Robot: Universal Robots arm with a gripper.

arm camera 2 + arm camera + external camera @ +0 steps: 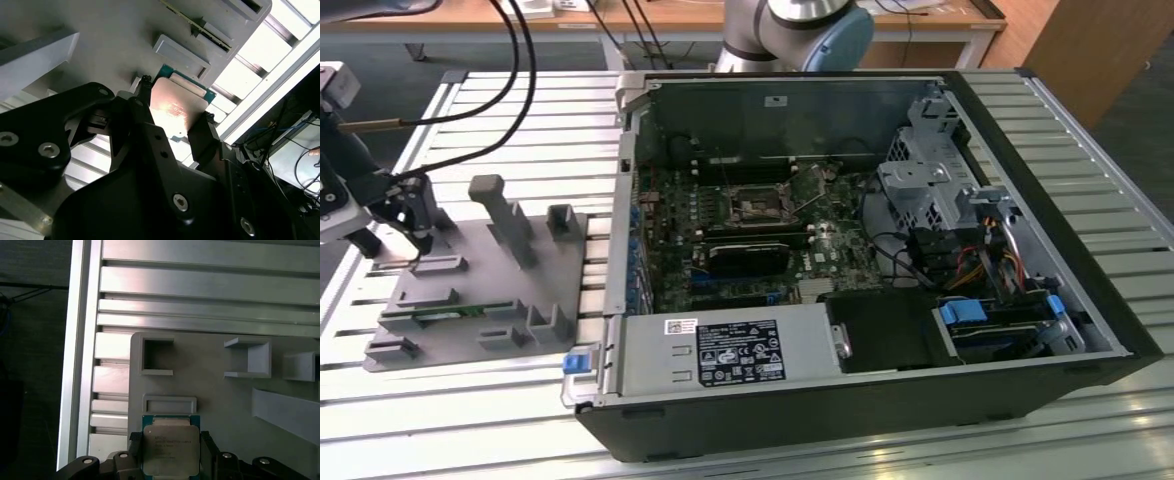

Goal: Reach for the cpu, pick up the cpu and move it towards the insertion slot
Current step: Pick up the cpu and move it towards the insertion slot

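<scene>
The cpu [169, 442], a flat square chip with a silvery top and a green rim, lies over the grey plastic tray [225, 400]. My gripper [170, 455] has its black fingers [144, 97] pressed against two opposite edges of the cpu [176, 102] in both wrist views. The chip is lifted off the tray. In the exterior view, my gripper [416, 243] hangs over the tray's [494, 290] far left end. The insertion slot [754, 207], a square black socket with a metal frame, sits on the motherboard inside the open computer case, far to the exterior view's right of my gripper.
The tray carries upright grey posts [500, 215] and a narrow green memory stick [447, 315]. The open computer case [854, 300] has tall walls, a power supply [720, 350] and drive cages [934, 180]. Cables [507, 80] hang above the slatted metal table [494, 420].
</scene>
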